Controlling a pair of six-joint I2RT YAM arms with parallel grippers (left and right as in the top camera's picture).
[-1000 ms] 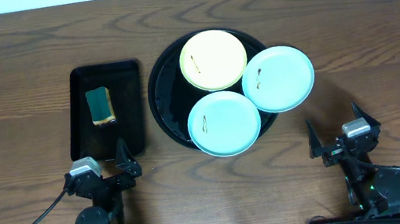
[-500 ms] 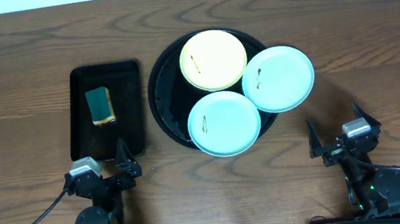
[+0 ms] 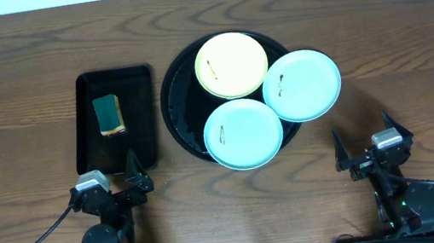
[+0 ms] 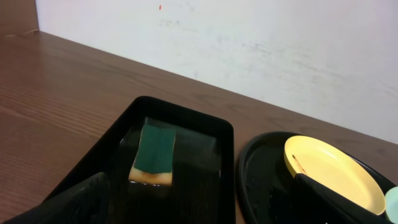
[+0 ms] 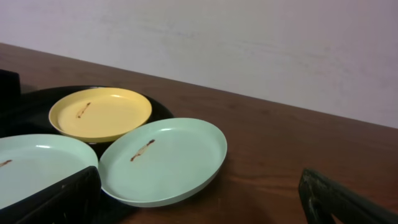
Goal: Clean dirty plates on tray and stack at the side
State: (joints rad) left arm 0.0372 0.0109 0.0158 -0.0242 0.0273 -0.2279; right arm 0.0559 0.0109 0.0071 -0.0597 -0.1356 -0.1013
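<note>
The round black tray (image 3: 180, 110) holds a pale yellow plate (image 3: 231, 65) at the back and a mint plate (image 3: 243, 133) at the front. A second mint plate (image 3: 302, 85) overhangs the tray's right rim. Each plate carries a small brown smear. In the right wrist view the yellow plate (image 5: 99, 113) and the overhanging mint plate (image 5: 163, 160) lie ahead of my right gripper (image 5: 202, 208). Both grippers rest near the table's front edge, apart from the plates. My left gripper (image 3: 109, 176) and my right gripper (image 3: 364, 138) are open and hold nothing.
A rectangular black tray (image 3: 140, 116) sits left of the round one, with a green and yellow sponge (image 3: 108, 115) lying in it. My left gripper (image 4: 205, 211) faces this sponge (image 4: 152, 155). Brown wood tabletop (image 3: 395, 43) spreads right of the plates.
</note>
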